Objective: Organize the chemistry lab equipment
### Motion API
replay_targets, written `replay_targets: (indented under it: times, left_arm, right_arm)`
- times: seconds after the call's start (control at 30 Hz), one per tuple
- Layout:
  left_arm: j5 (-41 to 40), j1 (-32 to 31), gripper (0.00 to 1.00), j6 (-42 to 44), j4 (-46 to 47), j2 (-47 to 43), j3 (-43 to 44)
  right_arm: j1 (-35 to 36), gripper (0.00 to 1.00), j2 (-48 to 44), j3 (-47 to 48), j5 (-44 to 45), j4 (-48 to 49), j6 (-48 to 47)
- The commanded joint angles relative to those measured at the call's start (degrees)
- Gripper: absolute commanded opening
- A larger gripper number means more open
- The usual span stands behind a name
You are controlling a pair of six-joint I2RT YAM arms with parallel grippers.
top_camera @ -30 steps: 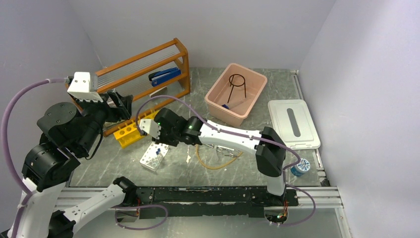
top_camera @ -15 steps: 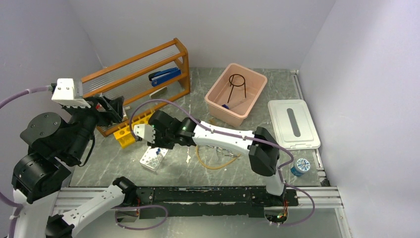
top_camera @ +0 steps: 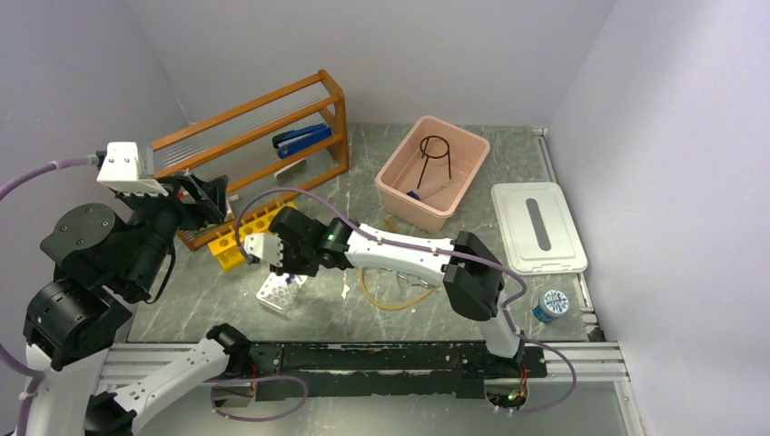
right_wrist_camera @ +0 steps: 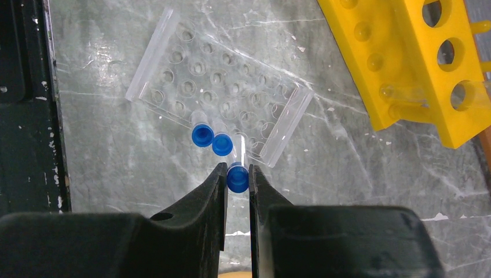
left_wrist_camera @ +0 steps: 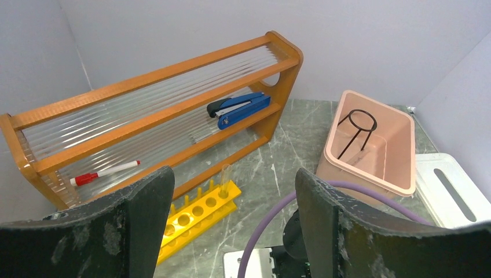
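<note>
The right gripper (right_wrist_camera: pixel 237 174) has its fingers clamped on the cap of a blue-capped vial (right_wrist_camera: pixel 237 179), held at the edge of a clear vial rack (right_wrist_camera: pixel 220 87) that lies flat near the front-left part of the bench (top_camera: pixel 363 154). Two more blue-capped vials (right_wrist_camera: pixel 212 139) stand side by side in the rack's holes, just beside the held one. A yellow test-tube rack (right_wrist_camera: pixel 428 69) lies close to it, towards the orange wooden shelf (top_camera: pixel 254 136) along the left back edge; a blue stapler (left_wrist_camera: pixel 238 108) rests on that shelf. The left gripper (left_wrist_camera: pixel 231 174) hangs high above the left side with its fingers wide apart, holding nothing. Near the back edge, a pink tub (top_camera: pixel 399 177) holds the black wire ring tripod (top_camera: pixel 436 154), which leans inside it. The amber rubber tube (top_camera: pixel 390 300) curls on the bench under the right arm, with the metal tongs (top_camera: pixel 413 275) lying across it. A white lid (top_camera: pixel 538 227) sits by the right edge, and the round blue jar stands near the front-right corner.
</note>
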Motion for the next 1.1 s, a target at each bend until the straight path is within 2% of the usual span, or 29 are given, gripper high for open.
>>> replay_targets:
  times: [0.0, 0.47, 0.57, 0.83, 1.07]
  left_arm:
    - [-1.1, 0.3, 0.8, 0.2, 1.0, -0.4, 0.0]
    - [-0.3, 0.2, 0.8, -0.1, 0.2, 0.3, 0.2]
    - [-0.2, 0.2, 0.8, -0.2, 0.0, 0.2, 0.4]
    - [-0.3, 0.3, 0.81, -0.3, -0.2, 0.2, 0.3]
    - [0.0, 0.3, 0.81, -0.5, -0.1, 0.2, -0.4]
  right_arm:
    - [0.2, 0.09, 0.8, 1.6, -0.1, -1.2, -0.6]
    - [-0.1, 0.19, 3.6, 4.1, -0.2, -2.0, -0.3]
    - [-0.3, 0.24, 4.3, 5.1, -0.3, -2.5, 0.1]
    - [-1.3, 0.47, 2.7, 5.6, -1.0, -2.4, 2.1]
    - [-2.8, 0.5, -2.9, 0.9, -2.4, 0.7, 4.8]
